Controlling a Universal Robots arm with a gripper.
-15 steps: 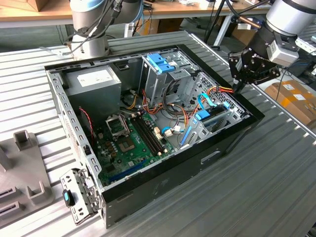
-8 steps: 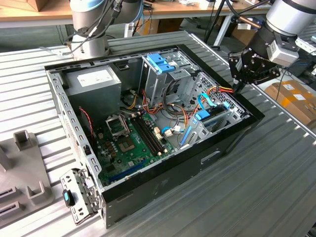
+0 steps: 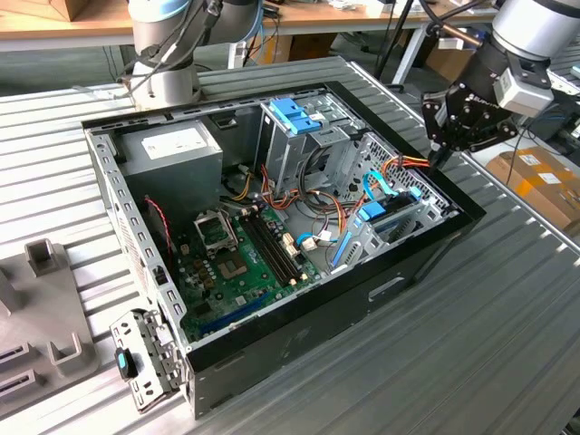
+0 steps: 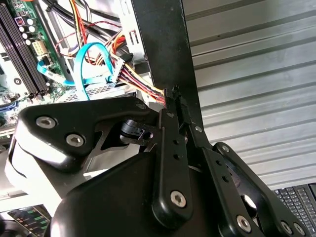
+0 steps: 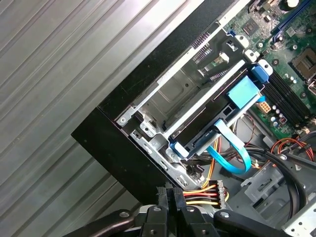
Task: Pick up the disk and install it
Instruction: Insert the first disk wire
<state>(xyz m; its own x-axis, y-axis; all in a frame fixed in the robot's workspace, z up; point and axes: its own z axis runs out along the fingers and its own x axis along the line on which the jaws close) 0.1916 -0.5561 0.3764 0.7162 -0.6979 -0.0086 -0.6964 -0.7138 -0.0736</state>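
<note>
The disk [image 5: 242,94] sits edge-on in the lower slot of the metal drive cage [image 5: 163,94] at the corner of the open computer case [image 3: 299,335]. Its light-blue plastic rail shows along the top, and the disk [image 3: 374,214] also shows in the exterior view near the case's right wall. My black gripper [image 3: 441,154] hangs just above that wall's rim, a little beyond the cage. In both wrist views the gripper [image 5: 170,193] [image 4: 173,97] is shut, fingers closed on a bundle of orange and yellow wires [image 5: 202,195].
A grey power-supply box [image 3: 177,145] with a white sticker lies at the case's back. A blue ridged latch [image 3: 294,113] tops the upper cage. The green motherboard [image 3: 236,258], a blue ribbon cable [image 5: 232,155] and loose wires crowd the interior. A grey fixture [image 3: 45,272] stands at the exterior view's left.
</note>
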